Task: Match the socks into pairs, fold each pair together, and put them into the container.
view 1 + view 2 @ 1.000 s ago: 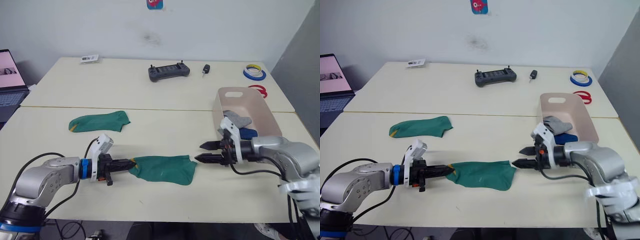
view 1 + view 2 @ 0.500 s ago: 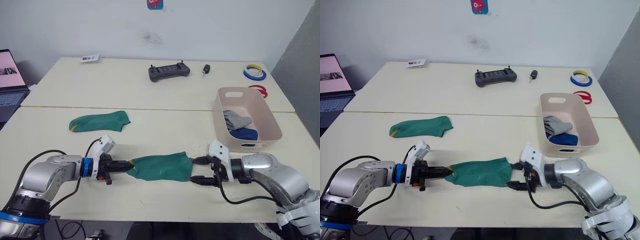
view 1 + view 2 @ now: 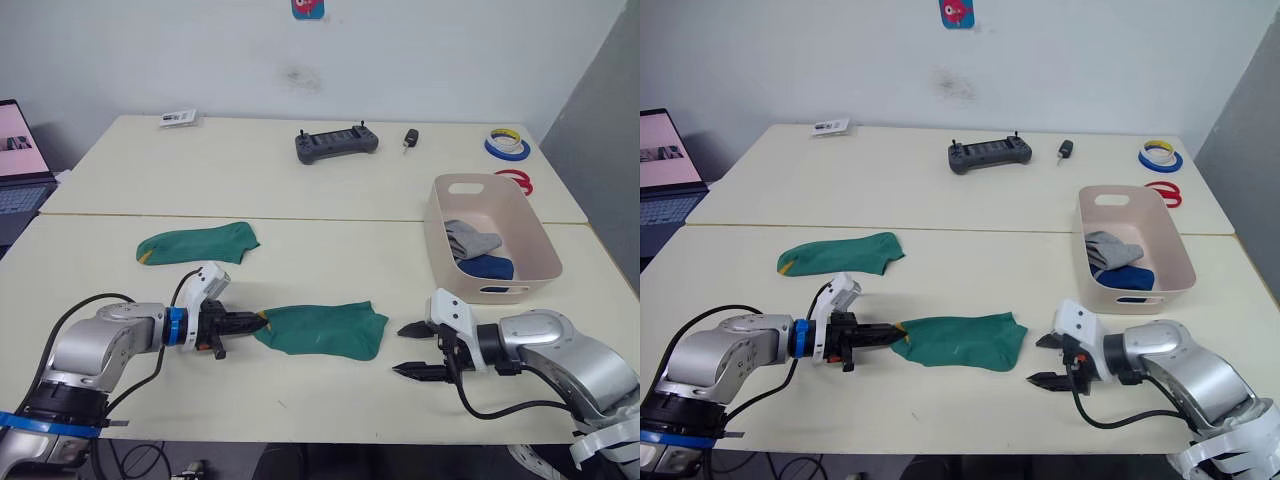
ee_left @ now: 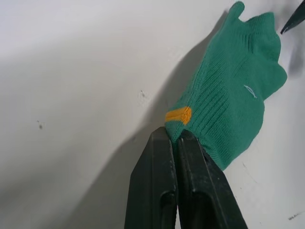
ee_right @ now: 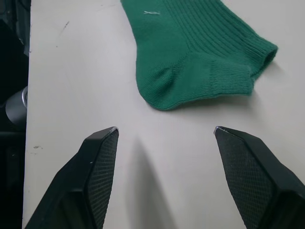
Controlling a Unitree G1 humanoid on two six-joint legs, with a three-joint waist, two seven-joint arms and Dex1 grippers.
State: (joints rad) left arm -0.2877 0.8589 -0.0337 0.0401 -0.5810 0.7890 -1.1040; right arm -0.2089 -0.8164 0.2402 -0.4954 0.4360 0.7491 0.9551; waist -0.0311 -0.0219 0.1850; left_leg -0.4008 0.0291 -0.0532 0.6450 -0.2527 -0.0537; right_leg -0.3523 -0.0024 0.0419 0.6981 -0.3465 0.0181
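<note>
A: Which step are we on?

B: Pairing the greens, I'd say; left end effector (image 3: 247,325) is pinched shut on the toe end, w/ the yellow mark, of a soft green ankle sock (image 3: 322,329) lying flat on the pale tabletop (image 3: 300,195); right end effector (image 3: 414,349) sits just beside the sock's cuff end, fingers spread wide, touching nothing.

A: Next move?

B: Prob. the right needs to close in on the cuff, then both carry it over to the second green ankle sock (image 3: 198,243), which lies apart, nearer the left arm; stack, fold, then into the bin.

A: Counts?

B: 2 green socks out on the tabletop; inside the pale pinkish-beige rectangular plastic container (image 3: 505,284) there's grey fabric (image 3: 470,239) and dark blue fabric (image 3: 492,267); can't tell how many socks each; 1 container, near the right arm.
</note>
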